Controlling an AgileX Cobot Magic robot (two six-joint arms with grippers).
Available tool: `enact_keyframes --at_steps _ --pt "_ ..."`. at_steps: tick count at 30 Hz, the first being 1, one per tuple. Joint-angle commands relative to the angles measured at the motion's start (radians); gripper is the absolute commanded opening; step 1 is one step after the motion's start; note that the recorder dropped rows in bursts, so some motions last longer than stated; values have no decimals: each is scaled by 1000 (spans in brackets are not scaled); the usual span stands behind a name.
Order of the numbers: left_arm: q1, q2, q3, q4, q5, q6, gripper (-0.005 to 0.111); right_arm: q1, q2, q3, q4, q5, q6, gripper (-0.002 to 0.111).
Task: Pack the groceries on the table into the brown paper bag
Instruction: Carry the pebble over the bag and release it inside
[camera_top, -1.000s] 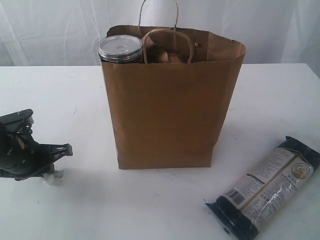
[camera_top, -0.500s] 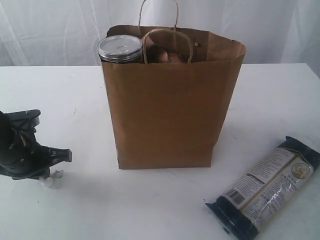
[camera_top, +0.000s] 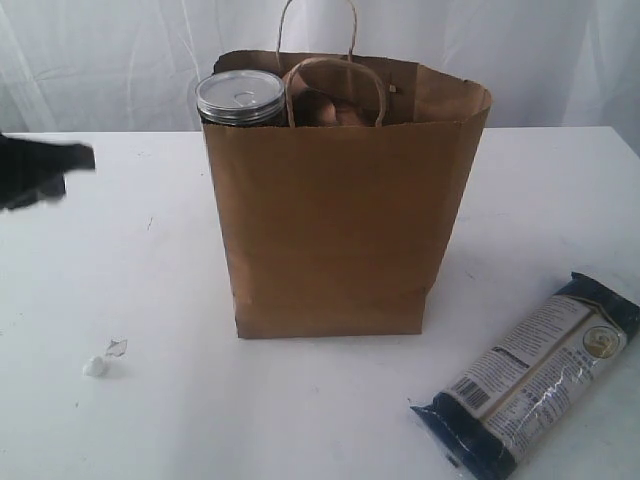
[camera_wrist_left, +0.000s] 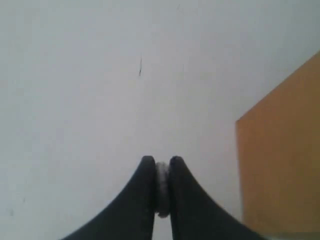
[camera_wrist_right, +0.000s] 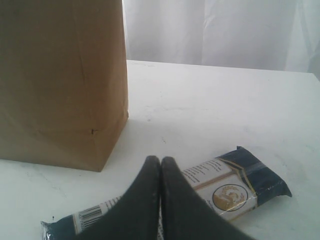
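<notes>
Nearest, to the front right of the brown paper bag (camera_top: 340, 220), the long dark-blue packet (camera_top: 530, 378) lies flat and at a slant on the table (camera_top: 300, 420), well apart from the bag's base. The right gripper (camera_wrist_right: 160, 160) sits low by that packet with its two black fingers pressed together and nothing between them. In the right wrist view the packet's pale label shows on either side of the fingertips, though I cannot tell whether they touch it. To the bag's front left a small white scrap (camera_top: 95, 366) lies on the table, well clear of the bag. The bag itself stands upright and open, and the silver pull-tab can (camera_top: 240, 97) stands inside at its left corner, lid above the rim. The left gripper (camera_wrist_left: 161, 161) hangs off the bag's left side, up off the table, a blurred dark shape in the exterior view. Its fingers are drawn almost together, with a thin pale sliver in the slit that I cannot identify. A white curtain (camera_top: 520, 50) hangs behind the bag.
</notes>
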Motion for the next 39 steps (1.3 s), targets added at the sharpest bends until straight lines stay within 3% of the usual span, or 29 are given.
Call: enact_keyframes --at_steps 1,8,14,19,31,39 --pt "-9 -138 -119 0 22 14 0 -9 -4 5 0 -2 4 0" --pt "-114 -179 -326 -72 86 149 0 -9 -4 5 0 -2 4 0" --pt "-281 -62 -435 -106 90 287 0 -9 -4 5 0 -2 4 0" --pt "-367 47 -505 -106 90 302 0 -9 -4 5 0 -2 4 0" --pt "-506 269 -632 -108 48 347 0 -9 -4 5 0 -2 4 0" --pt "-515 370 -698 -126 48 347 0 -9 -4 5 0 -2 4 0"
